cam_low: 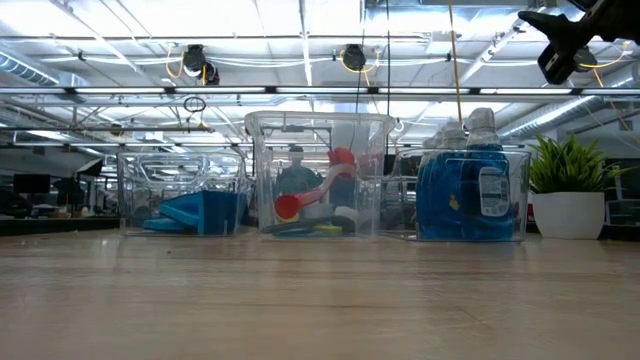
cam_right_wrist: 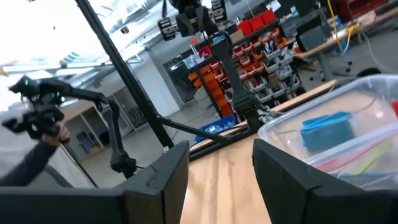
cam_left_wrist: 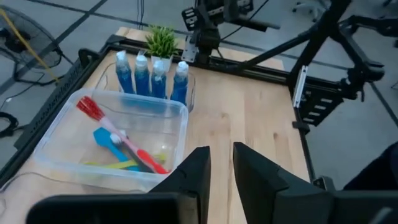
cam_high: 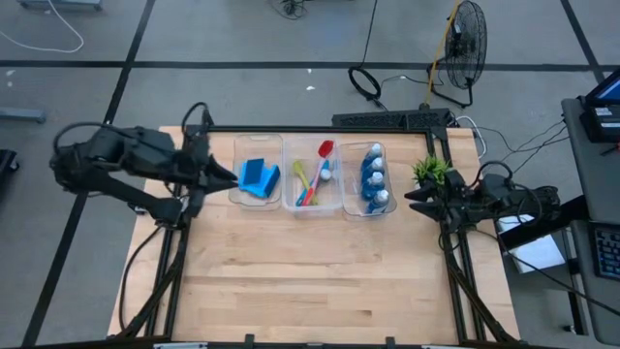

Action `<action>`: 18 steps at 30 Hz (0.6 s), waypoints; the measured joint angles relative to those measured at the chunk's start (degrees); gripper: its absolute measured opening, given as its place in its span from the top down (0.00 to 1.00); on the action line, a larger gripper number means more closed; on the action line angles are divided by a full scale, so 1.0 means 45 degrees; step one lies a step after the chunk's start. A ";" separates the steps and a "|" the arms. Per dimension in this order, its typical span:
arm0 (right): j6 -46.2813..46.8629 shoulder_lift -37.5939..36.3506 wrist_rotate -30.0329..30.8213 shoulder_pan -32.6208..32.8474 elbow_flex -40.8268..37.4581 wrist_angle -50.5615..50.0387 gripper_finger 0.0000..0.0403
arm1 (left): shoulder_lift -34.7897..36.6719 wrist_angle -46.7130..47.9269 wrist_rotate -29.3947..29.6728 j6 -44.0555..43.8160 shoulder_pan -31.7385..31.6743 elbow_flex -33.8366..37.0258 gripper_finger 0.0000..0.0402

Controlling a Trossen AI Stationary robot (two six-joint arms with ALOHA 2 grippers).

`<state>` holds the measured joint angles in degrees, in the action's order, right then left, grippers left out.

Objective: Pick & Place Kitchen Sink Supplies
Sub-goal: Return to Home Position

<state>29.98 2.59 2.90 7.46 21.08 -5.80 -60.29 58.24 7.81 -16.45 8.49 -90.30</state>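
Bottles (cam_high: pixel 374 179): I count four, blue, white-capped, right of the middle bin (cam_high: pixel 289 194).
Brushes (cam_high: pixel 315 174): three, red, yellow-green and light blue, inside it.
Sponges (cam_high: pixel 259 177): blue, left of it; count unclear.
Left gripper (cam_left_wrist: pixel 221 152): fingers released.
Right gripper (cam_right_wrist: pixel 221 149): fingers released.

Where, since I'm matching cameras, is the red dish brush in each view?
High view: red dish brush in the middle bin.
Low view: brush centre, same bin.
Left wrist view: brush in nearest bin.
Right wrist view: red streak, probably it.
Landmark: the middle bin.
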 joint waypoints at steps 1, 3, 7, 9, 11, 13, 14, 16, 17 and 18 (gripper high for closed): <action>-0.0263 0.0000 0.0000 0.0005 0.0000 0.0004 0.59 | 0.0220 -0.0023 -0.0074 0.0059 -0.0005 0.0107 0.83; -0.0720 0.0000 -0.0001 0.0004 0.0000 0.0076 0.59 | 0.0744 -0.0101 -0.0359 0.0188 -0.0005 0.0524 0.84; -0.0954 0.0000 -0.0001 0.0005 0.0000 0.0092 0.59 | 0.1975 -0.0896 -0.0656 0.0256 0.0000 0.1946 0.85; -0.0959 0.0000 -0.0001 0.0001 0.0000 0.0097 0.59 | 0.2655 -0.1431 -0.0661 0.0205 -0.0005 0.2881 0.85; -0.0959 0.0000 -0.0001 0.0005 0.0000 0.0097 0.59 | 0.3293 -0.2146 -0.0742 0.0176 -0.0005 0.3922 0.84; -0.0959 0.0000 -0.0001 0.0005 0.0000 0.0097 0.59 | 0.3995 -0.2883 -0.1038 0.0207 -0.0005 0.4968 0.83; -0.0963 0.0000 -0.0001 0.0001 0.0000 0.0097 0.59 | 0.4340 -0.3261 -0.1192 0.0212 -0.0005 0.5475 0.83; -0.1039 0.0000 -0.0001 0.0002 0.0000 0.0097 0.59 | 0.5019 -0.3840 -0.1347 0.0164 -0.0001 0.6430 0.82; -0.1105 0.0000 -0.0001 0.0005 0.0000 0.0102 0.59 | 0.5332 -0.4050 -0.1346 0.0024 0.0000 0.6894 0.82; -0.1160 0.0000 -0.0001 0.0003 0.0000 0.0134 0.59 | 0.5649 -0.4181 -0.1346 -0.0101 -0.0001 0.7339 0.81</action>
<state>24.76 2.59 2.90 7.48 21.08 -5.20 -34.87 39.43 1.76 -16.91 8.49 -57.28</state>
